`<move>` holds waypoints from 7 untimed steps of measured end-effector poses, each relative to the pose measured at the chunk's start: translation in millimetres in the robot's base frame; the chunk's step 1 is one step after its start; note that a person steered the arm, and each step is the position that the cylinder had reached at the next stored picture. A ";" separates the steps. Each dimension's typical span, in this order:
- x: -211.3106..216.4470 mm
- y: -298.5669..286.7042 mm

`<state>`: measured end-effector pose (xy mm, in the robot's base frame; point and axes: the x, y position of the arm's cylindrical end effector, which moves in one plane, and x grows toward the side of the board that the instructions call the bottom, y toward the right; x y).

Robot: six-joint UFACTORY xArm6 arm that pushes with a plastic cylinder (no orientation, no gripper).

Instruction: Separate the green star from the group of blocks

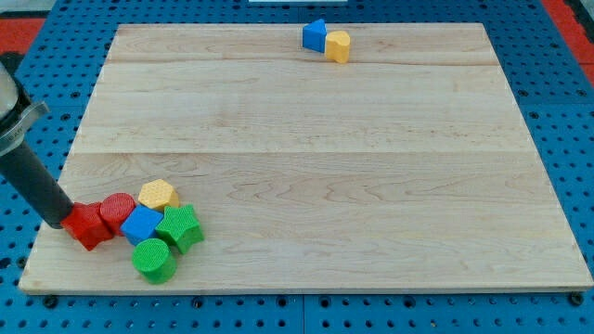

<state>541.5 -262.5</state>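
A robotics lab bench, by every sign. Pale wooden board [306, 158] laid flat as a work surface, built from glued planks with visible seams. Beneath and around it, a blue perforated base plate [557, 111] with a regular grid of mounting holes, typical of test rigs. Red matting or flooring [28, 23] showing at the view's upper corners. Dark rod [35, 190] reaching in from the view's left, tip [61, 223] down at board level. Small coloured blocks, toy-like test pieces, clustered near the view's bottom left and top edge. No household or shop furnishings visible.
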 end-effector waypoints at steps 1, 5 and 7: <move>-4.9 0.0; 16.6 -32.3; 58.9 -32.0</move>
<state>600.4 -294.5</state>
